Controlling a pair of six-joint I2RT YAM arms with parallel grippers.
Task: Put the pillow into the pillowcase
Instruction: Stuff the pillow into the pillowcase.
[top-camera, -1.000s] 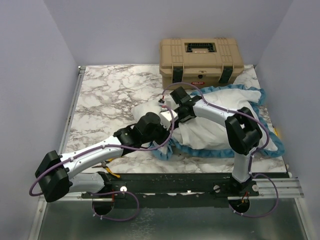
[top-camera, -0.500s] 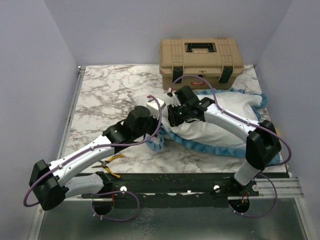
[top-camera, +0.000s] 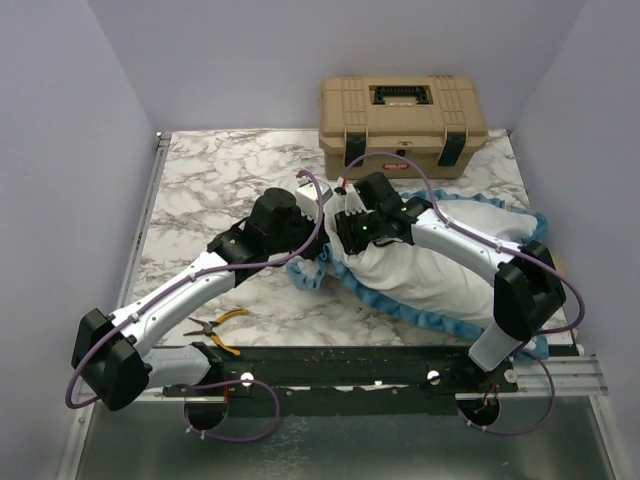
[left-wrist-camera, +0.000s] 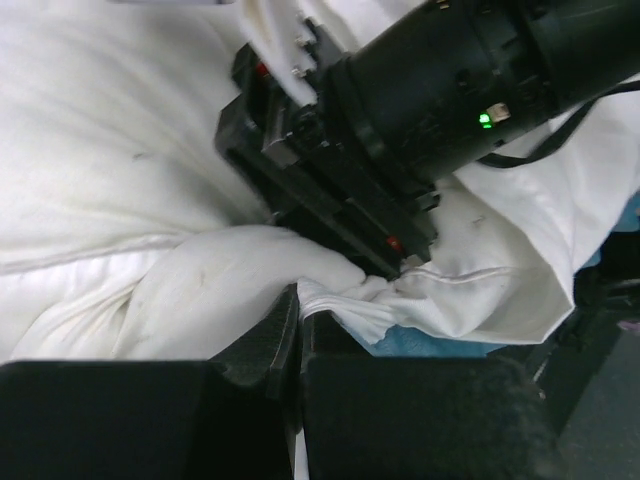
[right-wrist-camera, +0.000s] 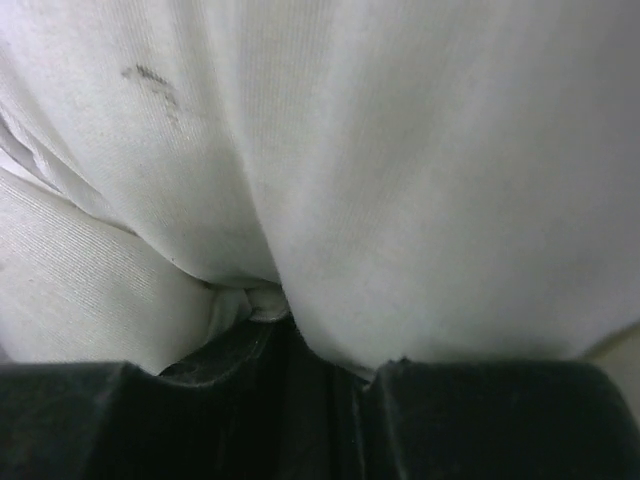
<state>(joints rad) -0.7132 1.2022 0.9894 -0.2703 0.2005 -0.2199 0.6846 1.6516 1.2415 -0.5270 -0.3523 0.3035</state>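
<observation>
**Grip, left.** The left gripper (left-wrist-camera: 298, 305) has its fingers together on a thin, hemmed fold of white cloth. Blue frill shows just beside that fold, so it is judged to be the lip of the pillowcase (top-camera: 437, 319), held to keep the mouth from sliding along with the filling.

**Grip, right.** The right gripper (right-wrist-camera: 268, 318) is clamped on a bunched ridge of white cloth that fills its whole view. The cloth carries a faint dark fleck and is probably the pillow (top-camera: 430, 268). At this range a layer of white lining cannot be ruled out.

**Placement.** Both wrists meet at the left end of the bundle, near the middle of the marble table (top-camera: 205, 190), with the right gripper lower than the left one's pinch. This opposed hold suits feeding: one side anchors the opening while the other drives the stuffing in.

**Containers.** The pillowcase shows only its white side and its blue frilled edge, which runs along the near and right sides of the plump white mass. No patterned face is visible. The pillow lies on or within this case, right of centre. Insertion is judged under way, not finished, since the left end is loose and crumpled.

The tan toolbox (top-camera: 403, 112) stands at the far edge with its lid down and latches closed, so its contents are unseen. It is close behind the bundle but not in use.

**Other.** Yellow-handled pliers (top-camera: 213, 325) lie at the near edge, well apart from the work.
</observation>
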